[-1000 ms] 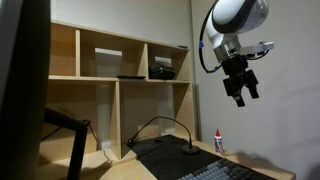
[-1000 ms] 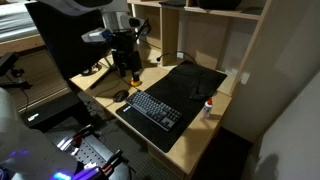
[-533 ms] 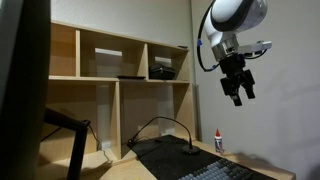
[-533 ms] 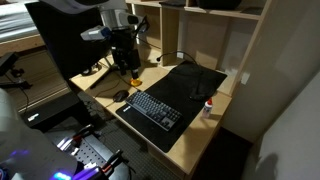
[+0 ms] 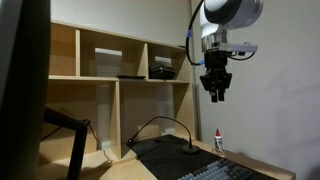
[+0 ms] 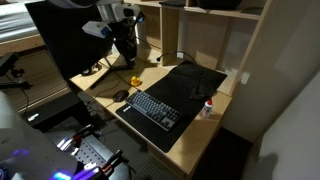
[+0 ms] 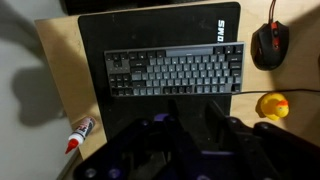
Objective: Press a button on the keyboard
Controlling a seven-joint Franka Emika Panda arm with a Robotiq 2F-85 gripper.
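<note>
- Presently, the end effector (image 7: 193,106) hangs high above the desk (image 7: 58,62) and touches nothing.
- Its two fingers (image 7: 172,115) stand apart with a clear gap between them, and nothing is held. They appear blurred at the bottom of the wrist view.
- In an exterior view the end effector (image 5: 217,92) points straight down, well above the desk surface.
- Directly below the end effector, and well apart from it, lies the keyboard (image 7: 175,72). It lies flat with its long side across the wrist view, just beyond the fingertips in that picture.
- Under the keyboard is a black mat (image 7: 150,25). The mat extends past the keyboard on the side away from the end effector and carries white lettering near one corner.
- To one side of the fingers, close to the right edge of the wrist view, a small yellow object (image 7: 270,105) rests on the desk. It is a rubber duck.
- Beyond the yellow object, just beside the mat edge, sits a black mouse (image 7: 269,42) with red detail.
- On the opposite side of the end effector, a small white bottle (image 7: 80,132) with a red cap is on the bare desk, apart from the mat.
- Farthest from the end effector, a wooden shelf unit (image 5: 120,80) stands behind the desk. Dark items (image 5: 163,71) sit in its upper compartments.
</note>
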